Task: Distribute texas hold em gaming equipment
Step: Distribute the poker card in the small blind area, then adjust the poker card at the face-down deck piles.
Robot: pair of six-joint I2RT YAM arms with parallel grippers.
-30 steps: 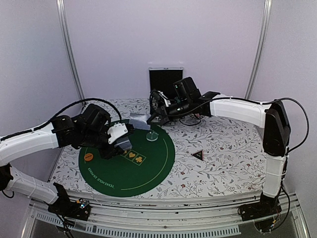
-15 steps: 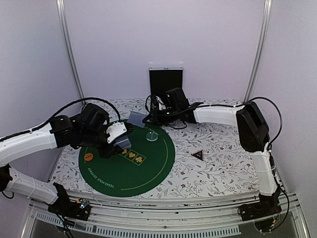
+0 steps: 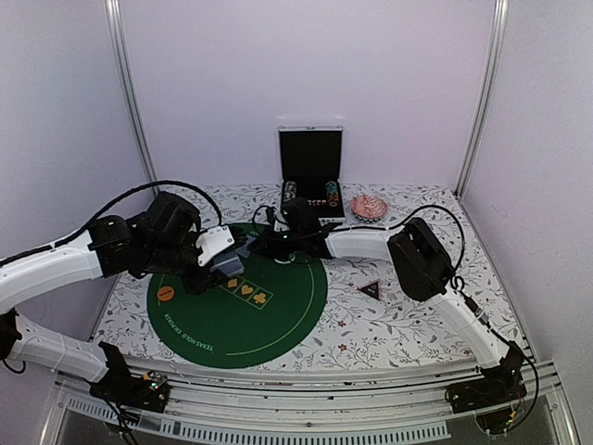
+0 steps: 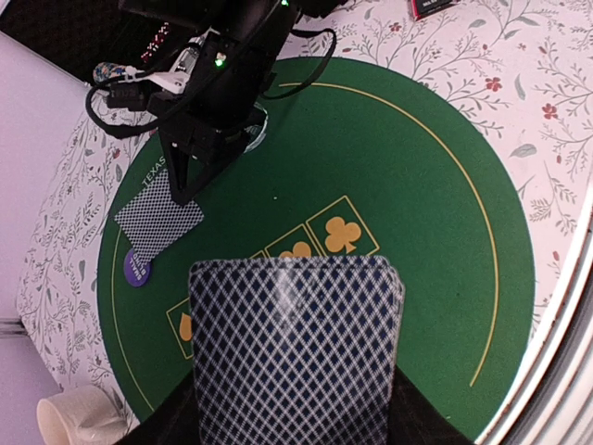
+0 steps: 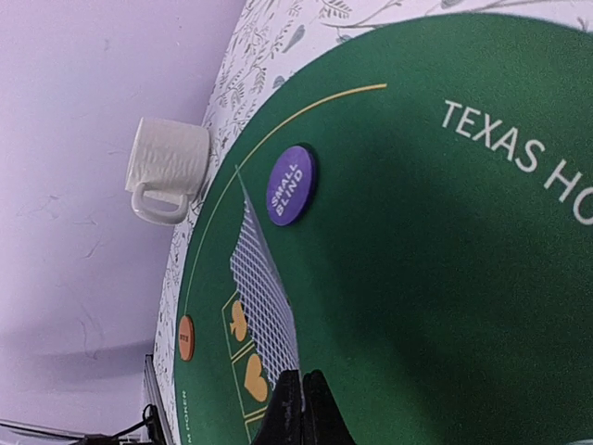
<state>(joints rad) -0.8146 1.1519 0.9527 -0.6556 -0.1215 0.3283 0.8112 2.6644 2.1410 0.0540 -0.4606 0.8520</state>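
Lilac walls and two grey posts close in a tabletop (image 3: pixel 417 278) under floral cloth. The widest run of bare cloth lies right of the round green felt mat (image 3: pixel 278 315); the mat's left rim sits near the left edge.

Far left, just off the mat: 1 white ribbed mug (image 4: pixel 79 417), upright.
On the mat's left rim: 1 flat orange disc (image 3: pixel 166 293).
Left jaws: part-way apart, clamped on the sides of 1 deck of cards (image 4: pixel 296 352) with blue diamond-lattice backs, held over the mat's left half.
Back left of the mat: 1 purple disc (image 4: pixel 137 269) lettered SMALL BLIND.
Right jaws: pinched tight on the edge of 1 single card (image 4: pixel 159 221), back up, tilted. Its low corner hangs over the purple disc; contact can't be told.
Rear centre: 1 black case (image 3: pixel 310 167), lid upright.
Beside it: 1 pink patterned dish (image 3: pixel 368 206).
Right of the mat, on cloth: 1 black triangular marker (image 3: pixel 371 290).
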